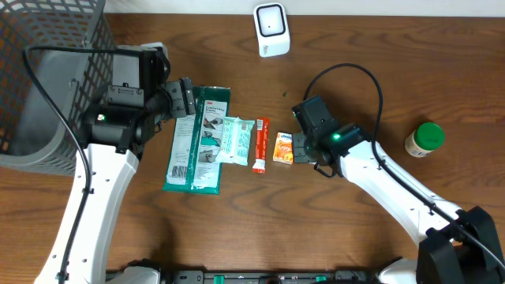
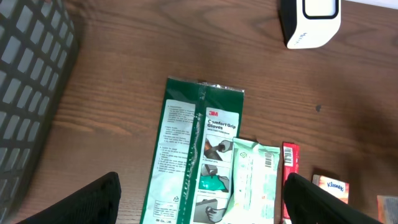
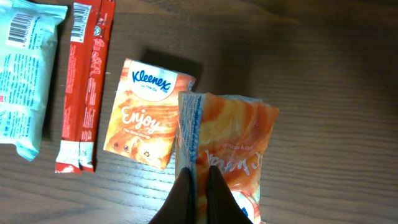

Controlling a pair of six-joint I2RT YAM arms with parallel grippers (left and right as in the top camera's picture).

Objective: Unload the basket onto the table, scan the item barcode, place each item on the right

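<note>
Two arms: both over the desk (image 1: 237,237), one at each end of a row of goods.
Landmark: tissue pack (image 1: 283,147), orange, lying flat in the row.
Right tool (image 3: 199,177): jaws fully closed, pinching the white edge of an orange packet (image 3: 227,149).
Orange packet place: just beside the tissue pack on the right arm's side. From the right wrist camera it covers that pack's near corner. It is lifted off the desk.
Left tool (image 2: 202,180): jaws spread wide, nothing between them, hanging above the gloves pack (image 1: 197,142).
Left fingers (image 2: 93,199): dark, at the bottom corners of the left wrist view, apart from the goods.
Red stick (image 1: 260,144): just beside the tissue pack on the left arm's side, lying flat.
Wipes packet (image 1: 235,140): pale green, next past the red stick. Its far side lies over the gloves pack edge, with a barcode showing at one end.
Gloves pack place: last in the row, farthest from the tissue pack on the left arm's side, green with a white panel.
Scanner (image 1: 271,29): white box, well apart from the tissue pack, toward the far desk edge.
Bottle (image 1: 426,140): green cap, well apart from the tissue pack on the right arm's side.
Basket (image 1: 47,63): dark mesh, far corner on the left arm's side, beyond the gloves pack.
</note>
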